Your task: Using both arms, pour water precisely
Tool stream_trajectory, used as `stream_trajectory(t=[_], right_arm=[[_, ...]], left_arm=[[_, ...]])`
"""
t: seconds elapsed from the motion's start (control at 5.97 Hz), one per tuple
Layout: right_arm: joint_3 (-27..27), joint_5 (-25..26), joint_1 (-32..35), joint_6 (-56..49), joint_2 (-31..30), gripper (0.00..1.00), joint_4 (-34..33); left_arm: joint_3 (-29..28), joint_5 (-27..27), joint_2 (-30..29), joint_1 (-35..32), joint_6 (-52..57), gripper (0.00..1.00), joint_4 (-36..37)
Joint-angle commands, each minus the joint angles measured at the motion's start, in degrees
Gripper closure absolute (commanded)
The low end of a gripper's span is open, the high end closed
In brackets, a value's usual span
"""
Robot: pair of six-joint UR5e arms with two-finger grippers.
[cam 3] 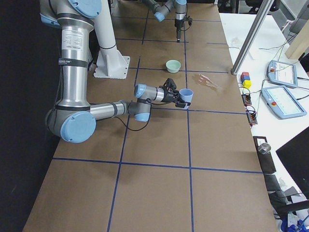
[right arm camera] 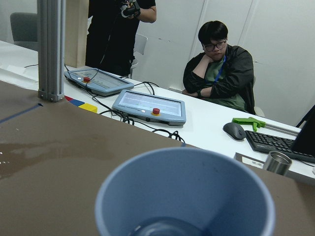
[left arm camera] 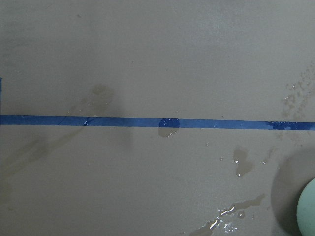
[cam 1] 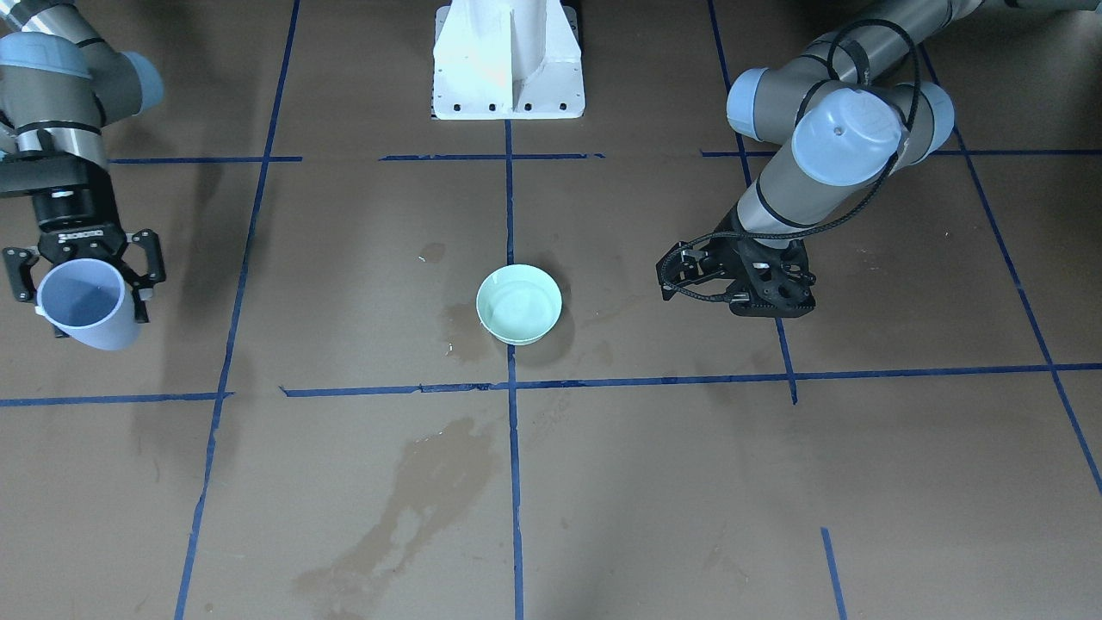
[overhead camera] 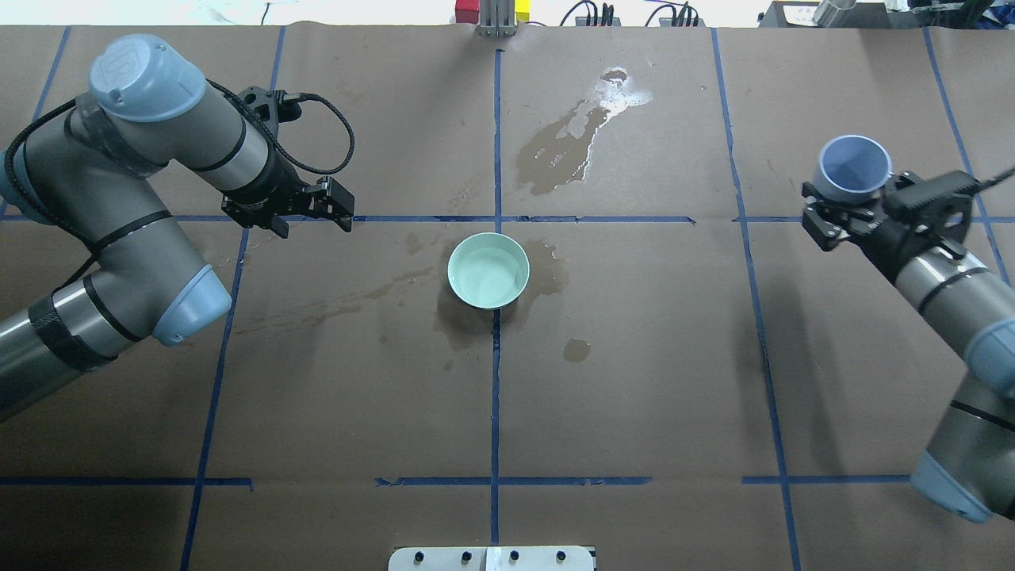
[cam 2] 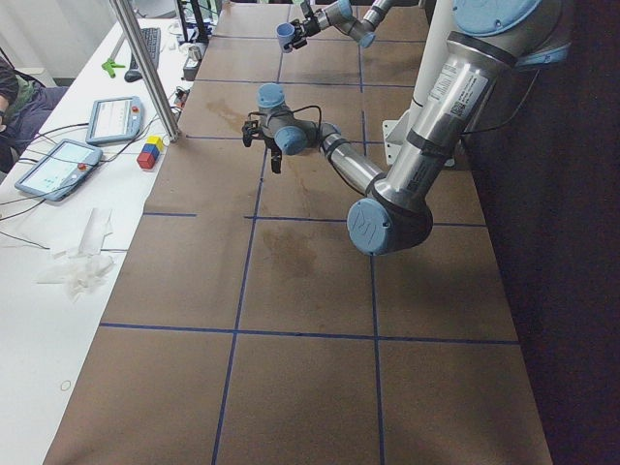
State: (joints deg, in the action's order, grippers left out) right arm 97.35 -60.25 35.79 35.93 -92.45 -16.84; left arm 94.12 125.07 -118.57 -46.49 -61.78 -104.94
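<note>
While water (right arm camera: 156, 229) sits low in the blue cup (overhead camera: 854, 165), the right gripper (overhead camera: 848, 205) clamps round it, well apart from the green bowl (overhead camera: 488, 270); left gripper (overhead camera: 309, 212) hangs spread, empty. Risk: a fast carry or early tilt would spill short of the bowl.

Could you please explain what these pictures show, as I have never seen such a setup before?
This is a robot with two jointed arms, a left arm and a right arm, at a table covered in brown paper with blue tape lines. Two pictures look down, one from behind the robot, one facing it; two look along the table from its ends; two come from cameras on the wrists. A pale green bowl stands in the middle among wet stains. The right gripper holds a blue cup, away from the bowl; a little water seems to lie inside. The left gripper is open and empty.
</note>
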Motion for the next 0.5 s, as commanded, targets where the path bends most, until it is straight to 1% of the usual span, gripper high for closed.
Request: stream_trajectory(t=[0.0,0.17,0.33], right_arm=[[4.3,-0.2,-1.6,-0.2,9.0,1.00,-17.1],[4.3,0.0,-3.5,0.0,14.8,1.00,-25.4],[3.7,2.2,-6.3,0.3,17.8,1.00,-29.2]], left_arm=[[0.1,0.0,-0.2,0.0,-0.2,0.00,0.0],[0.1,0.0,-0.4,0.0,-1.8,0.00,-0.1],[0.5,0.0,-0.4,0.0,-2.2,0.00,0.0]])
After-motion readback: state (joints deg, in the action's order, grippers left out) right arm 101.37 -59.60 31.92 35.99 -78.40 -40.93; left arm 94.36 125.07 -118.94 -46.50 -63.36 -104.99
